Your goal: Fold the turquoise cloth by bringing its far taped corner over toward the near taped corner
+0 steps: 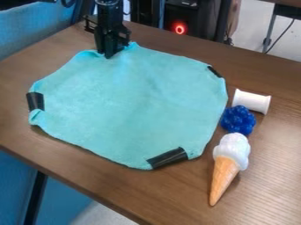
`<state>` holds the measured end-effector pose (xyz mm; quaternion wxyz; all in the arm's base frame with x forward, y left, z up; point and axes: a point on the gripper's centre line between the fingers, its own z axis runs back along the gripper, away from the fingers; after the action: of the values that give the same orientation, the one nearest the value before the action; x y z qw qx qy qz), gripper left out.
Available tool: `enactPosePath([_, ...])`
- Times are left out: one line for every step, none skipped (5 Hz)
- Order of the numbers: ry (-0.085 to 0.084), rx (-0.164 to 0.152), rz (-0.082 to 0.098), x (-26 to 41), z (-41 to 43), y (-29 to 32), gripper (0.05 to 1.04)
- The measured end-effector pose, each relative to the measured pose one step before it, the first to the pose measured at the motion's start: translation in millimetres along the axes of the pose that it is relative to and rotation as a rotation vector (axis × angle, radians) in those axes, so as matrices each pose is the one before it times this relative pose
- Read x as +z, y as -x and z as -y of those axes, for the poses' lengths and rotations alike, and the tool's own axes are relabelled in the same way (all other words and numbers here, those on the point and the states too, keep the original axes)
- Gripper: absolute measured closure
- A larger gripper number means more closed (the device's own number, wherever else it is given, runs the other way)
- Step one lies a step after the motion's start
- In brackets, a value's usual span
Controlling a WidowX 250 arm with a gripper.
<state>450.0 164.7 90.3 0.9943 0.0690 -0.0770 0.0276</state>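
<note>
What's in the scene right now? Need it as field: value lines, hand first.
hand: black, hanging down at the far edge of the cloth; grip on cloth unclear
cloth: turquoise cloth, spread out, uneven outline
strips: three black strips at the cloth's edges
beside cloth, image right, far to near: white spool on its side; blue bumpy object; ice cream cone, lying down
surface: brown wooden table

We see a brown wood-grain table [270, 176] with a turquoise cloth [135, 105] spread over much of its top, corners folded in and a few small creases showing. Black strips [168, 158] lie at the cloth's left, right and near edges. Along its right side we find a white spool [253, 101] on its side, a knobbly blue cluster [238, 120] next to it, and a toy ice cream cone [228, 165], its tip toward us.
</note>
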Motion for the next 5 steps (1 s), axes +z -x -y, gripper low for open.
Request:
enactPosePath([0.0276, 0.0052, 0.0143, 0.07, -0.02, 2.40, 1.004])
enactPosePath([0.0370, 0.0022, 0.0693, 22.42, 3.69, 0.17, 1.026])
enactPosePath([0.0359, -0.0595, 0.1126, 40.70, 16.60, 6.11, 1.028])
enactPosePath([0.0283, -0.1231, 0.0505, 24.57, 42.36, 15.77, 1.029])
enactPosePath([0.0071, -0.1227, -0.0134, 4.75, 44.27, 26.02, 1.029])
